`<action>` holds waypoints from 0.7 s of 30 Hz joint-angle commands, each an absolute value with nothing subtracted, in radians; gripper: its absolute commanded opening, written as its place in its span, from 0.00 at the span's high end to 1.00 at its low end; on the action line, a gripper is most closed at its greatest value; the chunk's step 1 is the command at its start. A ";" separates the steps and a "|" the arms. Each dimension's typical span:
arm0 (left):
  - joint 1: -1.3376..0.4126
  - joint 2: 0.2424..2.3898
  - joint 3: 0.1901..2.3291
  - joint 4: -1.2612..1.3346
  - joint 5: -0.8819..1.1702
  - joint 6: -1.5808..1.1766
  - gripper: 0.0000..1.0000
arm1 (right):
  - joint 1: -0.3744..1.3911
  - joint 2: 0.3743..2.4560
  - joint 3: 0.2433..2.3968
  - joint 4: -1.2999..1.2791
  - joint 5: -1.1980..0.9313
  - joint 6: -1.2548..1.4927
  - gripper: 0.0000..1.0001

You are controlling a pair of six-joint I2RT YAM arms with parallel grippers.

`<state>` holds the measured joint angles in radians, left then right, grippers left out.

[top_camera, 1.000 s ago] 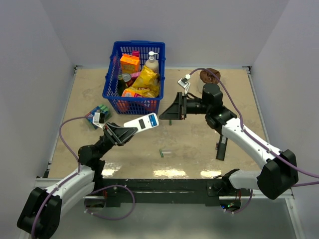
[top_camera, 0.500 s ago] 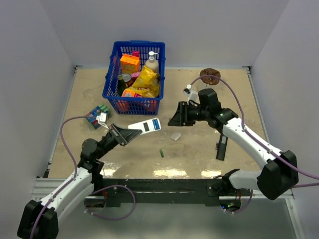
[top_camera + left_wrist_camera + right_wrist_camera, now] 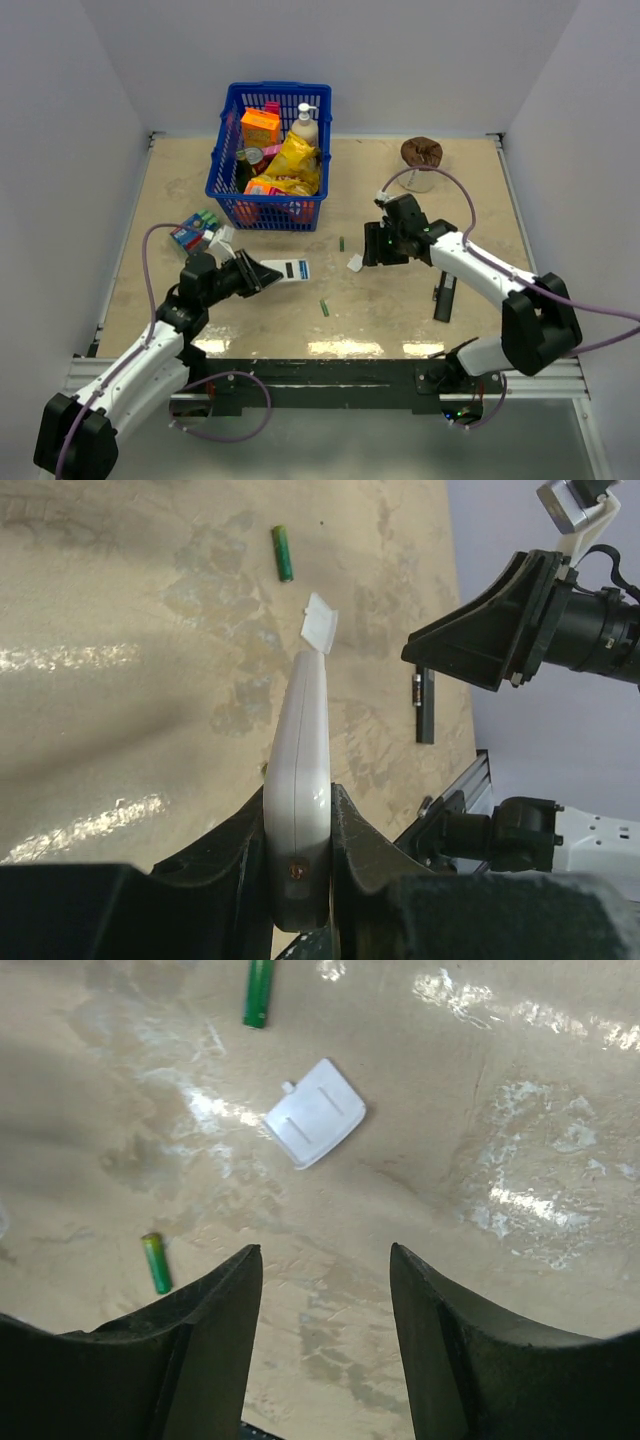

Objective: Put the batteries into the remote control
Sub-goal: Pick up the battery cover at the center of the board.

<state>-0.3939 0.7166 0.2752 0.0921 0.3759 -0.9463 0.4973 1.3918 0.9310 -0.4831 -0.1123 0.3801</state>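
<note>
Since a second ago both arms have dropped: the left one has drawn the remote back and down, and the right one has come away from it toward the tabletop.

Beige table (image 3: pixel 480 200); blue plastic basket (image 3: pixel 225 150) of groceries at the far side.

Left gripper (image 3: pixel 298 840): fingers pinching the small white flat remote control (image 3: pixel 300 740) at its near end, held edge-on and low over the table.

Right gripper (image 3: pixel 322 1255): fingers spread, nothing between them, hovering near the small white square cover piece (image 3: pixel 315 1112).

Slim black remote (image 3: pixel 444 297) lies right of centre.

Two loose green cylindrical batteries lie on the table, one (image 3: pixel 258 992) beyond the cover piece, one (image 3: pixel 156 1263) nearer.
</note>
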 commanded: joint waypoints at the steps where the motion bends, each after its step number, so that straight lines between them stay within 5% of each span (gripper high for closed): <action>1: -0.396 0.745 0.279 0.054 0.370 -0.881 1.00 | 0.497 1.491 0.966 -0.451 -0.026 0.402 0.43; 15: -0.396 0.825 0.244 0.058 0.387 -0.827 1.00 | 0.497 1.641 0.943 -0.267 -0.095 0.646 0.51; 21: -0.396 0.838 0.259 0.054 0.403 -0.811 1.00 | 0.497 1.681 0.923 -0.247 -0.037 0.689 0.62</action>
<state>-0.3939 0.8413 0.2466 0.0181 0.3740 -0.8410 0.4973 1.6691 0.9306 -0.2916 -0.0891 0.6285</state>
